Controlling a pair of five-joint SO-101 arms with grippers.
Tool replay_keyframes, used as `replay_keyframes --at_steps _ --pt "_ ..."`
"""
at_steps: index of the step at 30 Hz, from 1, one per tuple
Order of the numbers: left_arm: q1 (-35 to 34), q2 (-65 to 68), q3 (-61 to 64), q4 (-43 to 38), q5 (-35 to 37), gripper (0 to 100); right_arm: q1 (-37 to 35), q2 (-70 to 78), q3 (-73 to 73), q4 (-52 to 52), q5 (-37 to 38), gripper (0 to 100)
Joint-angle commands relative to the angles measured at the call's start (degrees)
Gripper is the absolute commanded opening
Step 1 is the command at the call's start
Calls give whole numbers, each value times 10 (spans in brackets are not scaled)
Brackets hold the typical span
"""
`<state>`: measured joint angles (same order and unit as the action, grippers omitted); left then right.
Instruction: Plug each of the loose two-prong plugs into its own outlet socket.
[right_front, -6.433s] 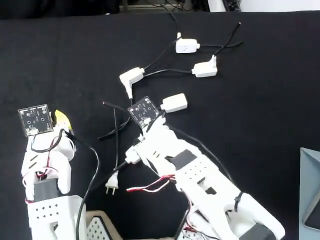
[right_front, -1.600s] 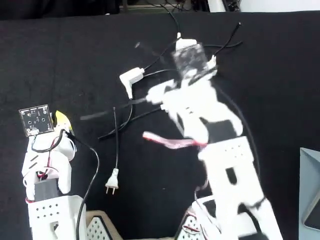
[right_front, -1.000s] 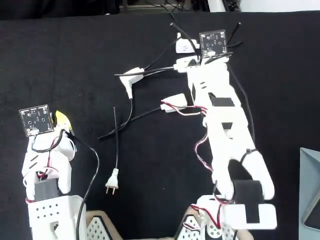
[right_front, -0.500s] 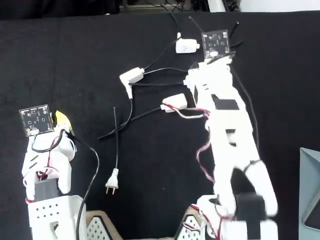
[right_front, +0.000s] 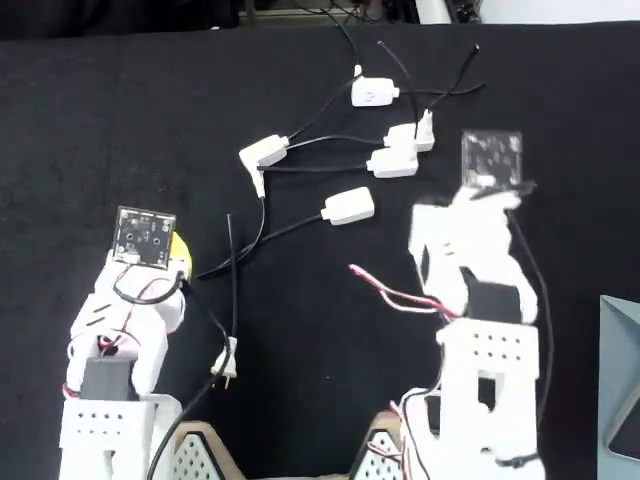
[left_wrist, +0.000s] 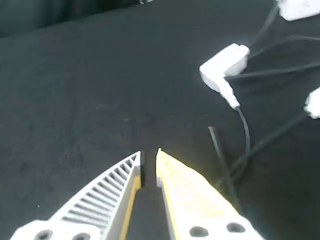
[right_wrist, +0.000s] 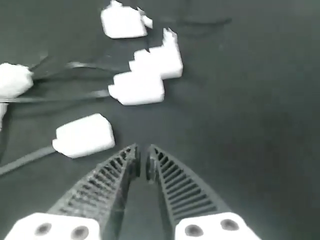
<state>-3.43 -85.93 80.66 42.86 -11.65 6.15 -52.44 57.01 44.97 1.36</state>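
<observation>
Black table (right_front: 80, 120) | left jaws closed, empty, loose plug (right_front: 224, 362) back beside arm | right jaws closed, empty, socket (right_wrist: 84, 134) near tips

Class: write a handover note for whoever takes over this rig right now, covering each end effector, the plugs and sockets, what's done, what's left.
Left end effector: shut, empty, above bare cloth.
Right end effector: shut, empty, short of the white blocks.
Pair of white blocks touch, apparently mated; seating unconfirmed.
Two-prong plug lies loose near the left arm's base; lone white socket lies alone mid-table.
Left: plug that one in, check the pair.
</observation>
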Motion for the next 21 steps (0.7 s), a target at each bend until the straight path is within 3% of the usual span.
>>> replay_keyframes --at_steps 1,5,10,16,21 --pt "36 2 -117 113 -8 70 45 -30 64 -24 -11 21" --pt "77 25 -177 166 -10 70 49 -29 128 -107 -28 25" --pt "116 173 -245 178 -29 71 52 -29 145 -130 -31 25" --pt "145 375 -359 176 -26 259 91 -29 146 -150 -32 25" --pt "196 517 -462 159 -62 278 119 -29 146 -161 -32 25"
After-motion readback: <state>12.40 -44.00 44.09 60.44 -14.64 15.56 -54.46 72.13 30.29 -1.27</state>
